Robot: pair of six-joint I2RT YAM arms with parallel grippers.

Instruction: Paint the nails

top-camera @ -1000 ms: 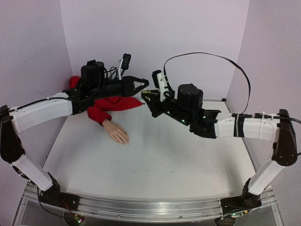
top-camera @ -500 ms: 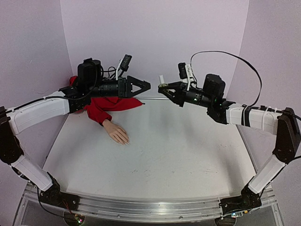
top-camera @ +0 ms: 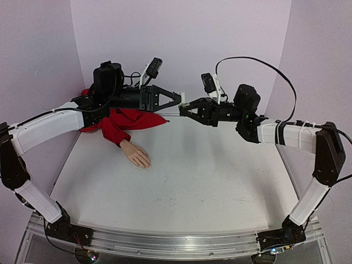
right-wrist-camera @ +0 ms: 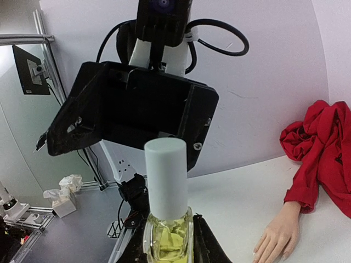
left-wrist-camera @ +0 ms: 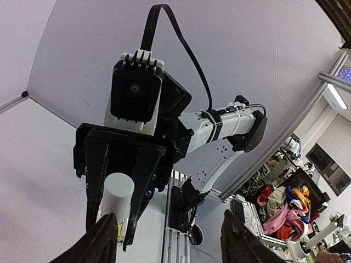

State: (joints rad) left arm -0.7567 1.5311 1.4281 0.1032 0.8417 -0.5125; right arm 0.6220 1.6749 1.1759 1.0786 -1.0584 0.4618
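The bottle (right-wrist-camera: 166,181), clamped in the right fingers (left-wrist-camera: 145,175), is held upright, cap up, at the tips of the parted left fingers (left-wrist-camera: 104,244), seemingly just short; the nails (top-camera: 146,164) are seen below, nearer the left arm.

Tiny nails (top-camera: 147,165) — pale peach, left of centre
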